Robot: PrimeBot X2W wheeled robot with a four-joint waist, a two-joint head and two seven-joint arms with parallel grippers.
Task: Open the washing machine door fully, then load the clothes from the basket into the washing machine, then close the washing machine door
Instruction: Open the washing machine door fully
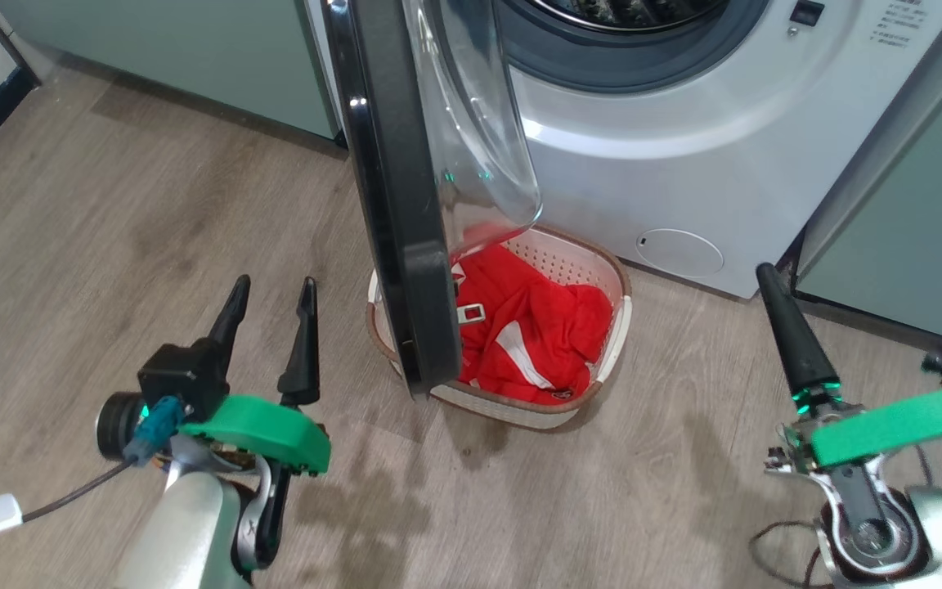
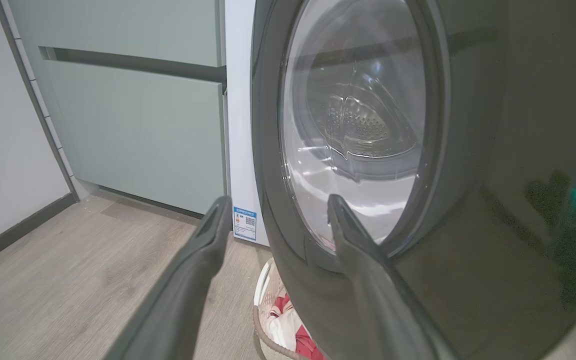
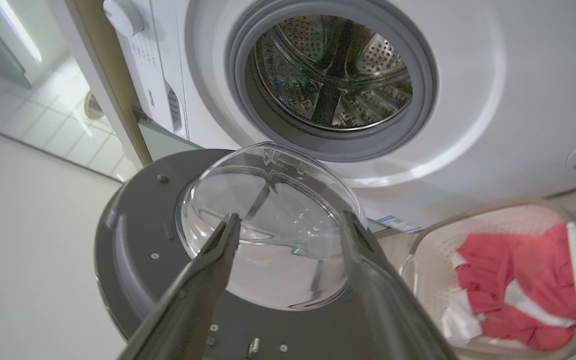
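Standing about halfway open, washing machine door (image 1: 393, 204) overhangs basket (image 1: 569, 255); red shirts (image 1: 532, 327) all inside it, drum (image 3: 333, 75) empty, loading not started. Left gripper (image 1: 275, 285) and right gripper (image 3: 290, 222) fingers spread, holding nothing.

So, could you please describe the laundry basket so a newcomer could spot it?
Find the big white front-loading washing machine. On the floor before it, beneath its open black-rimmed door, sits a cream perforated basket. It alone holds bright red clothes.
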